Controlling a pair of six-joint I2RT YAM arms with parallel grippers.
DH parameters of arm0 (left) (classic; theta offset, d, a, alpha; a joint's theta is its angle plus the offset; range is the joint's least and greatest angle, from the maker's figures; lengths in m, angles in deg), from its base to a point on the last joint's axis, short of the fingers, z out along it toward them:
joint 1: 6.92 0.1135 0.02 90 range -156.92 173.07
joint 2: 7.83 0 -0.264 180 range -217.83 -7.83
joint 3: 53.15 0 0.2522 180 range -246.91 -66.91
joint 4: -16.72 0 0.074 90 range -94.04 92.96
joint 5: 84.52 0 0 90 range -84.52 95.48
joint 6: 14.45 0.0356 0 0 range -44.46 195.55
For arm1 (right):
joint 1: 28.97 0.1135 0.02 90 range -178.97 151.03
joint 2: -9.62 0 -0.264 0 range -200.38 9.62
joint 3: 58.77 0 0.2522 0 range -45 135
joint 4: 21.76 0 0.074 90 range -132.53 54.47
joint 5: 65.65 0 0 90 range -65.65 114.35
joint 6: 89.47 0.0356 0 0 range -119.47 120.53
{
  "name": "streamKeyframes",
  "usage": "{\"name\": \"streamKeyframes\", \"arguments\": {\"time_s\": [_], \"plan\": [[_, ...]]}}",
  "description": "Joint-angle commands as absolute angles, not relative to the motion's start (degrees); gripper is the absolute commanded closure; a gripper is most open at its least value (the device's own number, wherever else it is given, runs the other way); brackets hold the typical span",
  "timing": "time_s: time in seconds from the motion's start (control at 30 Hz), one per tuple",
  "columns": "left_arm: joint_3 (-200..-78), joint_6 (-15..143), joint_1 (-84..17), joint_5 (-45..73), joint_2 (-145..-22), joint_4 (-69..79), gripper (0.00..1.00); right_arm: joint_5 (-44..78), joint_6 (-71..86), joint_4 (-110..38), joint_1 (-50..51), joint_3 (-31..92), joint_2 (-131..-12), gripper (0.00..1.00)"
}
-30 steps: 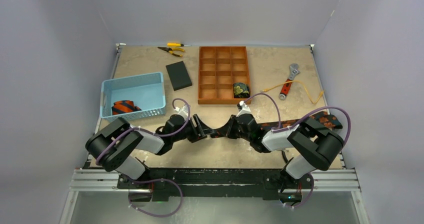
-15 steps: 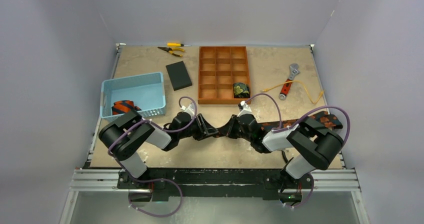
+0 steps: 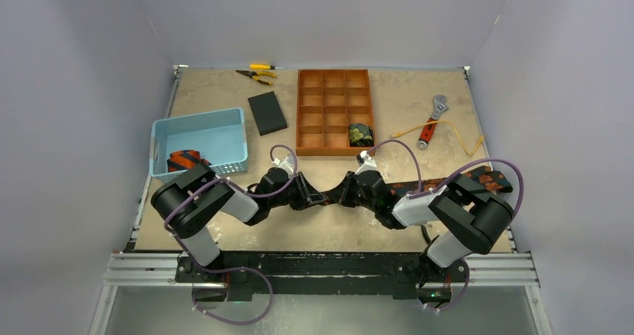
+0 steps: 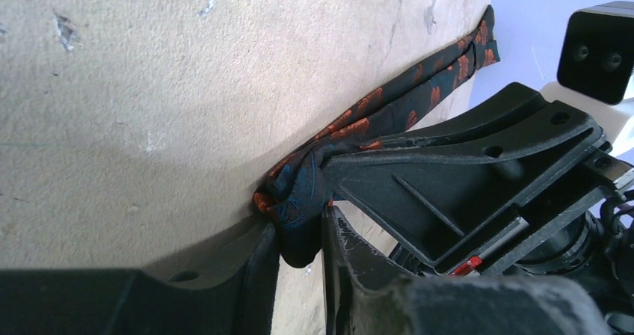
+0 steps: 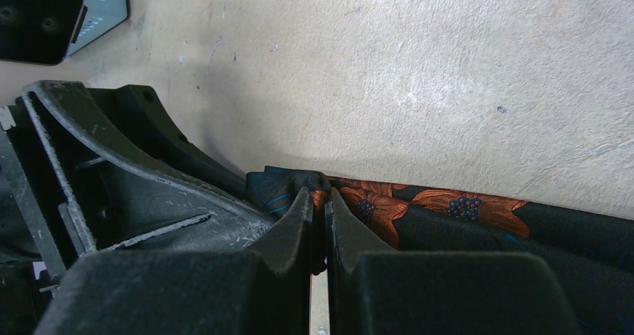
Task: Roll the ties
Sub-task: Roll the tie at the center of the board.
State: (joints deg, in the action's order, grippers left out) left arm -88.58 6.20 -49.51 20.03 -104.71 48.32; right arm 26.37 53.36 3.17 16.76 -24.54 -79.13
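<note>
The left claw and right claw both pinch the folded end of the red-marked tie, lying on the bench; the first turn seems loose, so wind it taut, edges square

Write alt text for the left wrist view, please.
The left tool pinches the bunched end of a dark, orange-marked tie on the table. The right tool meets the same bunch from the right, and the tie trails to the upper right.
</note>
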Motion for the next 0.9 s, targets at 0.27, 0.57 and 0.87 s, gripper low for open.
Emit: {"name": "streamKeyframes", "arguments": {"time_s": [0.27, 0.57, 0.87], "plan": [[-89.37, 12.17, -50.65, 16.55, -102.22, 35.8, 1.0, 27.42, 50.39, -2.06, 16.73, -24.82, -76.07, 0.94], [-92.53, 22.61, -50.61, 8.56, -93.27, 17.38, 1.0, 28.7, 47.23, -11.32, 16.73, -21.58, -68.54, 0.52], [-99.54, 32.08, -50.65, -1.46, -87.15, -3.59, 1.0, 25.72, 39.53, -13.18, 16.82, -17.49, -64.01, 0.77]]}}
